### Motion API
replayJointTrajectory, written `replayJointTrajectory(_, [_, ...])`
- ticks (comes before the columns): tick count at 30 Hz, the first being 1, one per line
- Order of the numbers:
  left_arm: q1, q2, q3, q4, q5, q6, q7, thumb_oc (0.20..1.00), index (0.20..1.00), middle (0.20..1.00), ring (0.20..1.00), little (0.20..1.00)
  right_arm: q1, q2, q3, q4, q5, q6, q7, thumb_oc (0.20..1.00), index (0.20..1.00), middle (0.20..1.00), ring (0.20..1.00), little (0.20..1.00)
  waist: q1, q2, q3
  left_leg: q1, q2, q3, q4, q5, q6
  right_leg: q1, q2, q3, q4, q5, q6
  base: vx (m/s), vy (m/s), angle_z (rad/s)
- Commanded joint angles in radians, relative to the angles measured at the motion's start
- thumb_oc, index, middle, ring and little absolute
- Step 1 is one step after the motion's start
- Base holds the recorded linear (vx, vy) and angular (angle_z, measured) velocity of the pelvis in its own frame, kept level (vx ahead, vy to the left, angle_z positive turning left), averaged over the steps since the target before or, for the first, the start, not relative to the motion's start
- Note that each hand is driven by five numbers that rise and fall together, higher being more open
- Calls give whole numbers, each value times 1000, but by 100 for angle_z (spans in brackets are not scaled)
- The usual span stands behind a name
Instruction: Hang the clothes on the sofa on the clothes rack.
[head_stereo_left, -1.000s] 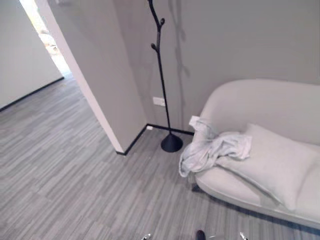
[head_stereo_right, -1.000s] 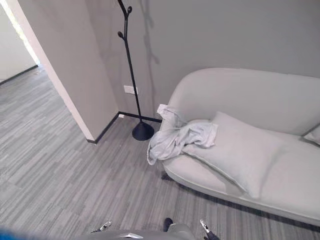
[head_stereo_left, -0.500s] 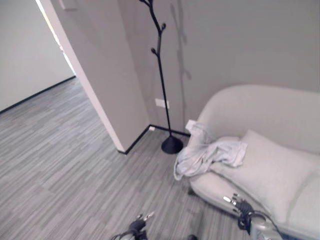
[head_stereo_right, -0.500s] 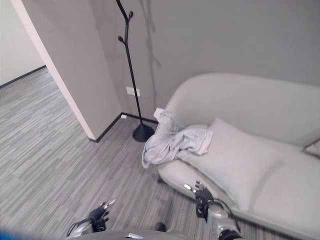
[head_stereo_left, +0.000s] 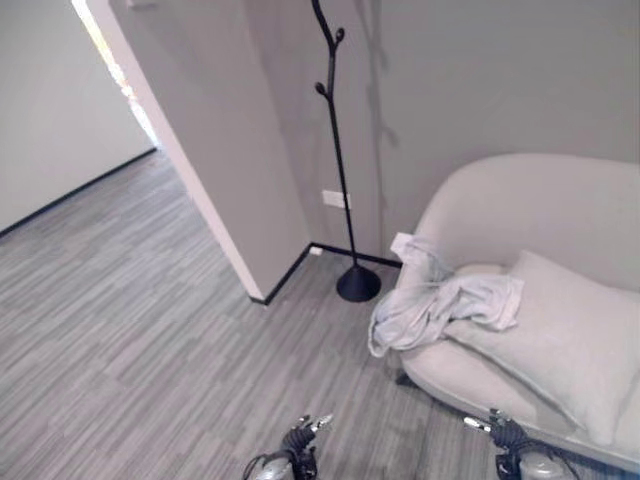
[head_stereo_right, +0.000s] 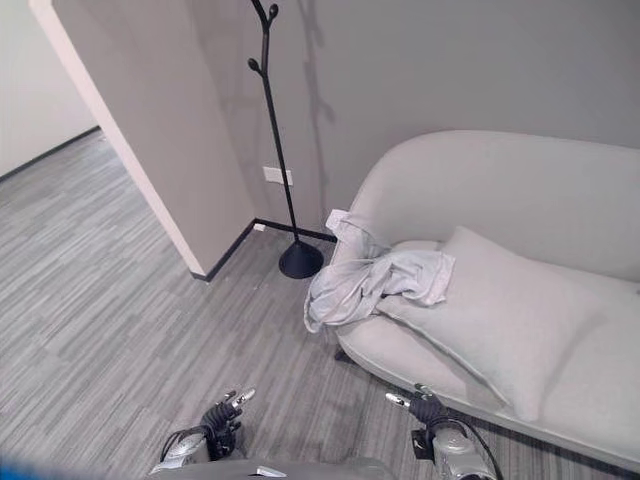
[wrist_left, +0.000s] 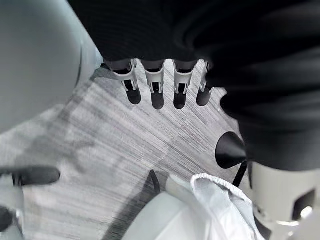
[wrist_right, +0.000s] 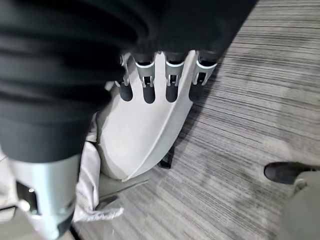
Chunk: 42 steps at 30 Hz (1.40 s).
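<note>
The clothes (head_stereo_right: 375, 283) lie crumpled on the sofa (head_stereo_right: 520, 190) arm, partly on a pillow (head_stereo_right: 505, 315). The rack (head_stereo_right: 280, 140) top is cut off. Both the left hand (head_stereo_right: 215, 425) and right hand (head_stereo_right: 432, 412) hang low, fingers relaxed and empty.

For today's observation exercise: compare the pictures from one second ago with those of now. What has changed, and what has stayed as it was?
Both hands have risen into the lower edge of the head views: the left hand at lower left, the right hand just before the sofa's front edge, both with relaxed fingers and holding nothing. The camera shifted slightly. The crumpled garment still lies on the sofa's end, and the clothes rack stands bare.
</note>
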Motion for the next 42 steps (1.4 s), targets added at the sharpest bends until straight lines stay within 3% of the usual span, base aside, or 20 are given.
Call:
replayJointTrajectory(1, [-19, 3, -14, 12, 88, -30, -20, 1000, 1000, 1000, 1000, 1000, 3, 3, 9, -20, 11, -34, 16, 1000, 1000, 1000, 1000, 1000, -22, 2, -63, -86, 30, 52, 8, 205, -98, 193, -198, -54, -188, 100, 118, 495, 454, -29])
replayJointTrajectory(3, [-24, 4, -22, 31, 110, -28, -21, 1000, 1000, 1000, 1000, 1000, 4, 13, 4, -12, 12, -32, 14, 1000, 1000, 1000, 1000, 1000, -24, -10, -67, -110, 6, 64, 75, 192, -101, 200, -234, -69, -202, 142, 127, 379, 356, -24])
replayJointTrajectory(4, [-21, 8, -14, 46, 110, -29, -11, 1000, 1000, 1000, 1000, 1000, 7, 23, -2, 6, 5, -25, 10, 1000, 1000, 1000, 1000, 1000, -25, -25, -72, -121, -28, 69, 121, 163, -89, 191, -266, -71, -201, 209, 134, 533, 540, -26])
replayJointTrajectory(5, [-13, 22, -1, 55, 108, -32, -10, 1000, 1000, 1000, 1000, 1000, 20, 52, 3, -6, 5, -20, 17, 1000, 1000, 1000, 1000, 1000, -26, -51, -79, -137, -85, 104, 173, 105, -54, 149, -326, -68, -170, 371, 150, 393, 404, -34])
replayJointTrajectory(6, [-13, 22, -1, 55, 108, -32, -10, 1000, 1000, 1000, 1000, 1000, 20, 52, 3, -6, 5, -20, 17, 1000, 1000, 1000, 1000, 1000, -24, -51, -81, -140, -84, 105, 173, 105, -54, 145, -326, -66, -170, 372, 150, 335, 400, -42])
replayJointTrajectory(9, [1, 57, 23, 36, 84, -26, -18, 1000, 1000, 1000, 1000, 1000, 13, 81, -6, -17, 53, -20, 10, 1000, 1000, 1000, 1000, 1000, -9, -59, -74, -108, -147, 143, 173, 34, 8, 42, -389, -98, -73, 579, 127, 218, 367, -48])
replayJointTrajectory(10, [4, 75, 38, 36, 77, -20, -14, 1000, 1000, 1000, 1000, 1000, 6, 90, -4, -32, 64, -20, 4, 1000, 1000, 1000, 1000, 1000, -4, -57, -63, -87, -166, 152, 171, 11, 30, 16, -406, -133, -34, 603, 113, 218, 461, -46])
replayJointTrajectory(11, [0, 90, 55, 50, 77, -18, -10, 1000, 1000, 1000, 1000, 1000, -2, 90, 3, -54, 59, -23, -2, 1000, 1000, 1000, 1000, 1000, 0, -54, -55, -70, -180, 172, 162, -7, 43, 4, -408, -182, -17, 592, 104, 294, 548, -21])
replayJointTrajectory(14, [15, 132, 96, 90, 165, -14, 2, 1000, 1000, 1000, 1000, 1000, 39, 73, 17, -263, -1, -34, -21, 1000, 1000, 1000, 1000, 1000, -43, -43, -39, 46, -250, 182, 72, -49, 76, -93, -239, -177, 69, 360, 76, 260, 425, -31])
replayJointTrajectory(15, [16, 132, 96, 90, 165, -14, 2, 1000, 1000, 1000, 1000, 1000, 41, 72, 17, -266, -1, -32, -22, 1000, 1000, 1000, 1000, 1000, -43, -43, -39, 48, -249, 182, 69, -48, 76, -94, -239, -177, 72, 357, 75, 145, 247, 6])
replayJointTrajectory(16, [14, 145, 129, 99, 168, -11, 8, 1000, 1000, 1000, 1000, 1000, 62, 47, -4, -349, -43, -41, -39, 1000, 1000, 1000, 1000, 1000, -58, -31, -17, 101, -266, 197, 19, -44, 88, -158, -138, -221, 48, 267, 53, 123, 162, 12])
replayJointTrajectory(17, [15, 144, 128, 99, 168, -11, 7, 1000, 1000, 1000, 1000, 1000, 64, 47, -5, -349, -43, -41, -39, 1000, 1000, 1000, 1000, 1000, -60, -32, -17, 113, -271, 186, 14, -58, 81, -150, -141, -215, 55, 250, 62, 102, 197, 7])
replayJointTrajectory(19, [9, 135, 165, 97, 150, -12, 20, 1000, 1000, 1000, 1000, 1000, 86, 19, -26, -414, -108, -41, -72, 1000, 1000, 1000, 1000, 1000, -80, -37, 7, 161, -297, 184, -3, -67, 92, -178, -35, -244, -39, 241, 61, 146, 92, -2])
replayJointTrajectory(22, [10, 105, 184, 103, 116, -13, 23, 1000, 1000, 1000, 1000, 1000, 92, 3, -37, -435, -132, -43, -84, 1000, 1000, 1000, 1000, 1000, -93, -50, 5, 191, -323, 169, -3, -92, 97, -192, 29, -234, -120, 267, 63, 179, 41, 15])
replayJointTrajectory(31, [39, 26, 117, 104, 161, 8, -5, 1000, 1000, 1000, 1000, 1000, 75, -27, 16, -476, -251, -20, -106, 1000, 1000, 1000, 1000, 1000, -82, -69, -18, 255, -342, 143, 20, -134, 95, -116, 52, -227, -148, 254, 36, 165, -75, 24])
replayJointTrajectory(32, [31, 31, 116, 92, 163, 6, 4, 1000, 1000, 1000, 1000, 1000, 60, -38, 21, -487, -269, -19, -114, 1000, 1000, 1000, 1000, 1000, -79, -73, -20, 251, -332, 148, 104, -170, 84, -95, 49, -223, -147, 244, 29, 132, -140, -5])
replayJointTrajectory(34, [21, 33, 116, 63, 158, -1, 19, 1000, 1000, 1000, 1000, 1000, 59, -62, 13, -540, -311, -22, -128, 1000, 1000, 1000, 1000, 1000, -76, -75, -16, 222, -310, 155, 224, -165, 65, -66, 54, -214, -152, 233, 12, 141, -169, -7])
replayJointTrajectory(37, [15, 31, 108, -2, 124, -10, 46, 1000, 1000, 1000, 1000, 1000, 47, -97, -16, -566, -391, -2, -193, 1000, 1000, 1000, 1000, 1000, -66, -86, 6, 103, -254, 141, 499, -75, 28, -17, 59, -202, -159, 213, -29, 90, -166, 5])
replayJointTrajectory(39, [17, 27, 106, -11, 119, -9, 52, 1000, 1000, 1000, 1000, 1000, 42, -110, -33, -571, -409, 3, -221, 1000, 1000, 1000, 1000, 1000, -56, -93, 8, 44, -241, 110, 628, -35, 30, 12, 70, -184, -169, 201, -48, 121, -120, 2])
replayJointTrajectory(42, [36, 19, 93, -44, 88, -10, 55, 1000, 1000, 1000, 1000, 1000, 29, -126, -51, -539, -454, 33, -274, 1000, 1000, 1000, 1000, 1000, -38, -103, -1, -8, -236, 93, 581, -49, 59, 51, 58, -159, -199, 198, -41, 191, -33, -62])
